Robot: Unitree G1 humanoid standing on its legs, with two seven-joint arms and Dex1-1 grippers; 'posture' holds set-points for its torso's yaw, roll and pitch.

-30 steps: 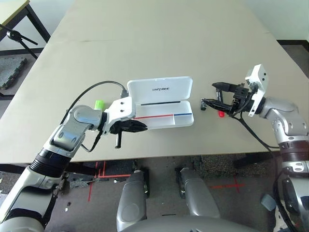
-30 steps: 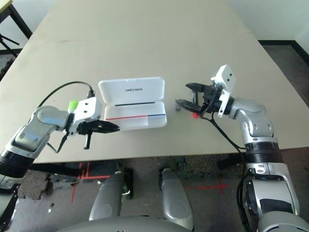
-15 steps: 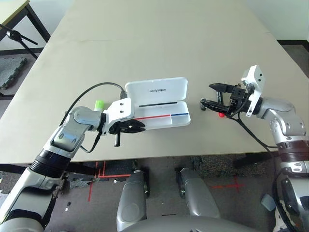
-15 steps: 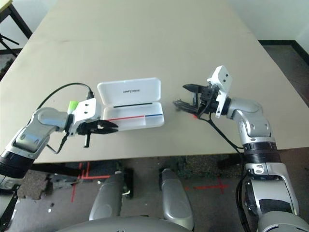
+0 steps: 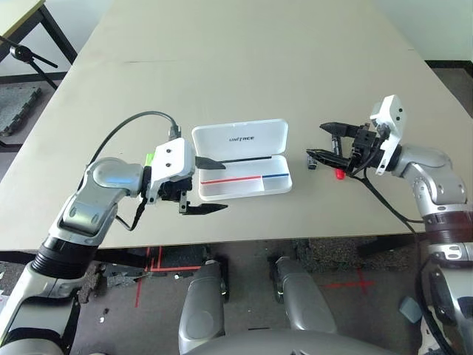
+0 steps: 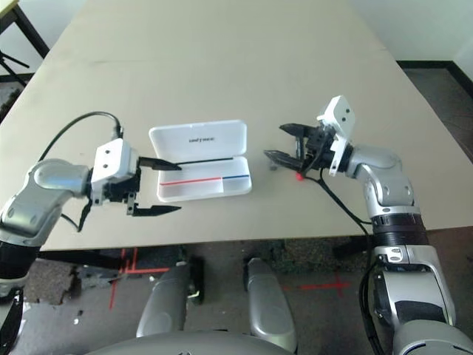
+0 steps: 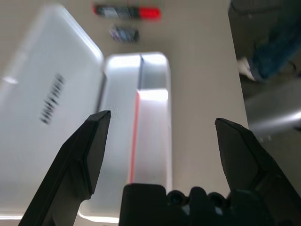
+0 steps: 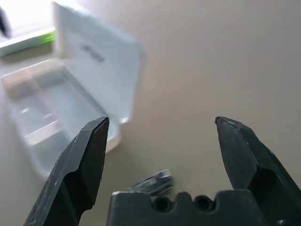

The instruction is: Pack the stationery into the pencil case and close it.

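A flat white pencil case point(image 5: 242, 161) lies open near the front edge of a wide beige desk point(image 5: 244, 66), roughly midway between the robot's two arms. Its lid point(image 5: 239, 138) stands up, leaning back toward the far side of the desk and carries small dark lettering, while the tray part point(image 5: 246, 183) sits nearer the robot, with a thin red line and a thin blue line running along its inside. The tray looks empty. Just to the right of the case, a tiny black-and-silver cylinder point(image 7: 124, 33) rests on the desk, and just beyond it lies a black marker with a red cap point(image 7: 127, 11); in the head views both are partly hidden behind the right gripper. On the other side of the case, a white highlighter with a lime-green cap point(image 8: 27, 41) lies on the desk, mostly covered by the left arm in the head views, with only a spot of green showing. The left gripper point(image 5: 211, 185) hovers at the left end of the case, pointing right, its jaws spread wide with nothing between them. The right gripper point(image 5: 325, 142) hangs above the marker and cylinder, pointing left toward the case, its jaws also spread wide and holding nothing.
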